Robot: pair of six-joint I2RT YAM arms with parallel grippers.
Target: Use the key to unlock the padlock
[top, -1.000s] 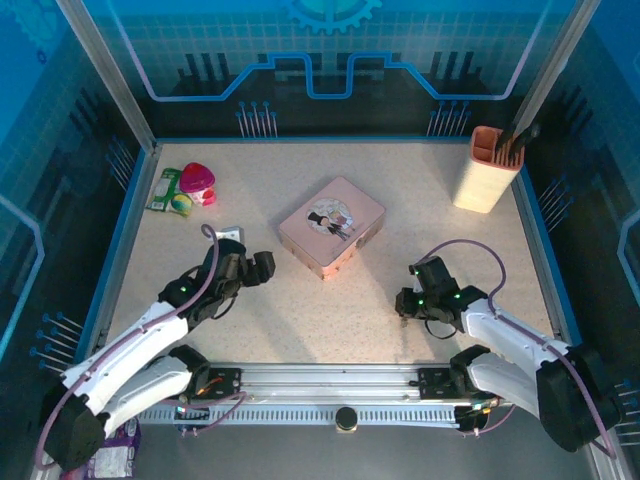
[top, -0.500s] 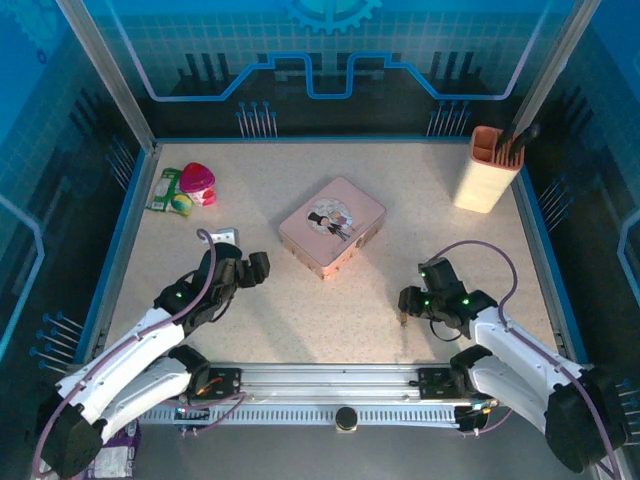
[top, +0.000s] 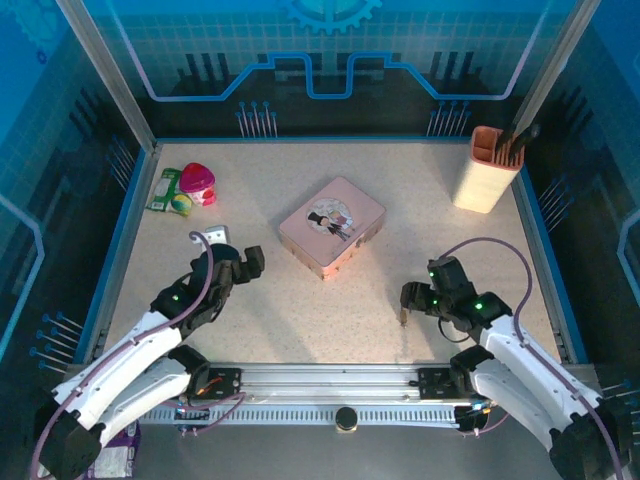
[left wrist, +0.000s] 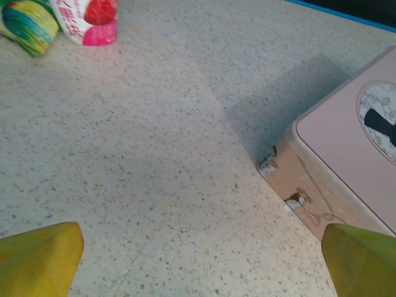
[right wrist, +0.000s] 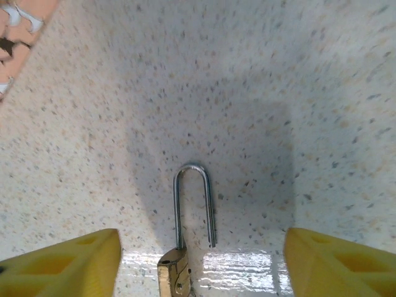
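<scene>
The tiny gold brass padlock with the thin silver loop lay flat on the speckled beige table. It was near the front edge, on the right side, well apart from the pink tin box with the cartoon picture on its lid.

The right gripper hung just over the padlock. Its two yellow fingers were wide apart, with the padlock between them, and they did not touch it. One leg of the silver loop went into the gold block. The other leg ended free beside the block.

The left gripper was on the left side of the table, near the front left side of the pink tin box. Its yellow fingers were also wide apart, with only bare table between them. A red and pink tub lay far back on the left.
</scene>
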